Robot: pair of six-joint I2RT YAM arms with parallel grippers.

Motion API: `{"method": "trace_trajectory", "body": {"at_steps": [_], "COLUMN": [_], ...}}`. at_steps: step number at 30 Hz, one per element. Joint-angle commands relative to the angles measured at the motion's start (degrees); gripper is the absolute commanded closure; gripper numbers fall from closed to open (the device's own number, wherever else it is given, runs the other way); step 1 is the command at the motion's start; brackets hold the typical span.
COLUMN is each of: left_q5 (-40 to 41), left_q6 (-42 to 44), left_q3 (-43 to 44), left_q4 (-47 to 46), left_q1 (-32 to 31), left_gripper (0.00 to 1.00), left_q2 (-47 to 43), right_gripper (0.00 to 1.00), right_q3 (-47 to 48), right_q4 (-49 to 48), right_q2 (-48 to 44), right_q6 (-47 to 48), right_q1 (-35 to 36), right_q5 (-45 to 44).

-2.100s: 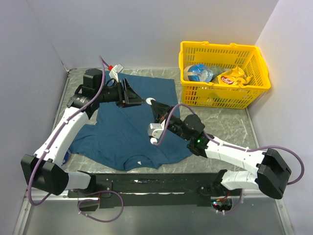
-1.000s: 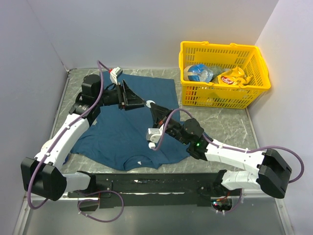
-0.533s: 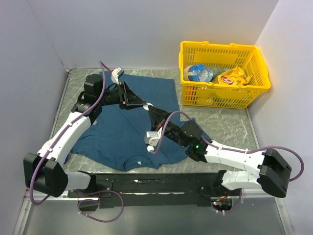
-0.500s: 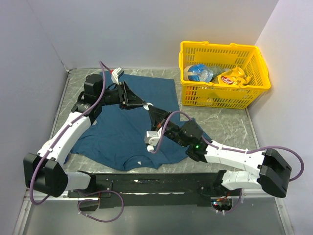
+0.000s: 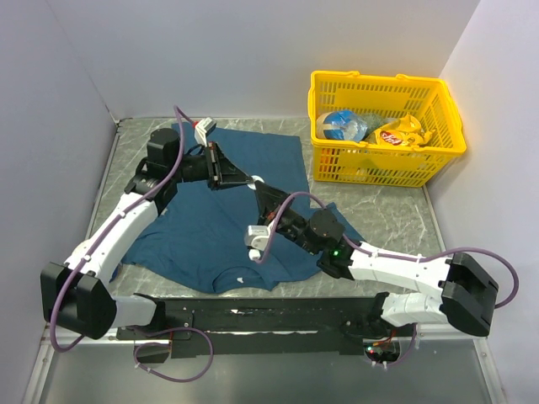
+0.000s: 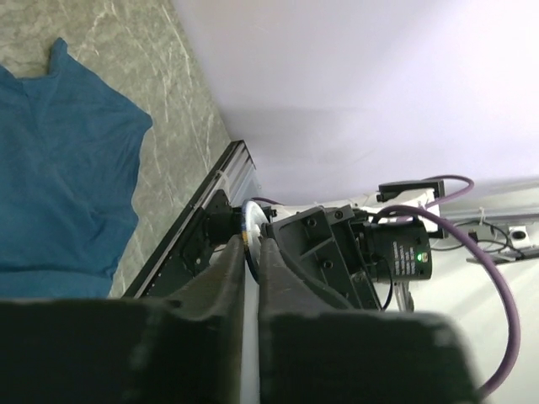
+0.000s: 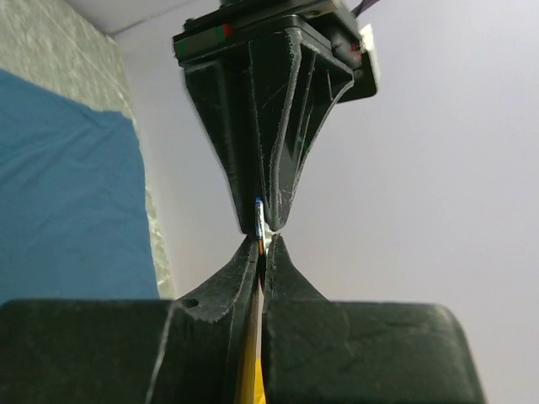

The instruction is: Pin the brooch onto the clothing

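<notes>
The teal-blue T-shirt, the clothing (image 5: 210, 231), lies flat on the table with its white neck label (image 5: 242, 280) near the front. Above its right half the two grippers meet tip to tip. The left gripper (image 5: 249, 178) comes in from the left and the right gripper (image 5: 262, 188) from the lower right. Both are shut on the brooch (image 5: 255, 180). In the right wrist view the brooch (image 7: 260, 220) shows edge-on as a thin sliver pinched by my right gripper (image 7: 263, 246). In the left wrist view the left gripper (image 6: 250, 246) clamps the brooch's (image 6: 249, 234) thin rim.
A yellow plastic basket (image 5: 379, 77) holding snack packets stands at the back right. White walls close in the left, back and right sides. A black rail (image 5: 253, 316) runs along the near edge of the table.
The left gripper's fingers have shut on the brooch held by the right gripper. The right arm has moved slightly toward the near edge, with the two grippers tip to tip.
</notes>
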State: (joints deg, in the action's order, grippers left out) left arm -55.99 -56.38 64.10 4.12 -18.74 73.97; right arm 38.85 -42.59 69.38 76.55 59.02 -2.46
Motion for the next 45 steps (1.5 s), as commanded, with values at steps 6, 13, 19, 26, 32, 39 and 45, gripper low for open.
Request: {"method": "trace_trajectory", "body": {"at_steps": [6,13,19,26,32,39,45], "left_q5": [5.09,18.18,25.74,23.21,20.75,13.12,3.35], "left_q6": [9.16,15.59,20.95,26.58,30.45,30.19,33.52], "left_q3": [6.38,8.59,8.24,4.29,-0.80,-6.35,-5.39], "left_q4": [10.18,14.60,14.61,6.97,0.55,-11.14,-11.16], "left_q1": [-1.82,-1.65,-1.56,-1.56,-1.56,-1.65,-1.65], "left_gripper": [0.99,0.99,0.99,0.99,0.99,0.99,0.99], "left_q2": [-1.02,-4.53,-7.87,-14.11,-20.88,-27.83,-27.31], "right_gripper": [0.80,0.06,0.00,0.00,0.00,0.00,0.07], "right_q3": [-0.36,9.37,19.74,34.61,42.70,45.87,47.80], "right_q4": [-8.21,18.77,31.67,53.55,61.83,59.82,56.48], "right_q2": [0.32,-9.61,-12.17,-8.39,-3.65,0.05,2.15], "right_q6": [-0.26,-20.61,-37.31,-57.46,-66.09,-70.84,-73.91], "right_q1": [0.92,1.01,0.83,-7.94,-15.94,-18.16,-18.33], "right_q5": [-5.62,-4.14,-8.25,9.94,31.61,48.06,50.79]}}
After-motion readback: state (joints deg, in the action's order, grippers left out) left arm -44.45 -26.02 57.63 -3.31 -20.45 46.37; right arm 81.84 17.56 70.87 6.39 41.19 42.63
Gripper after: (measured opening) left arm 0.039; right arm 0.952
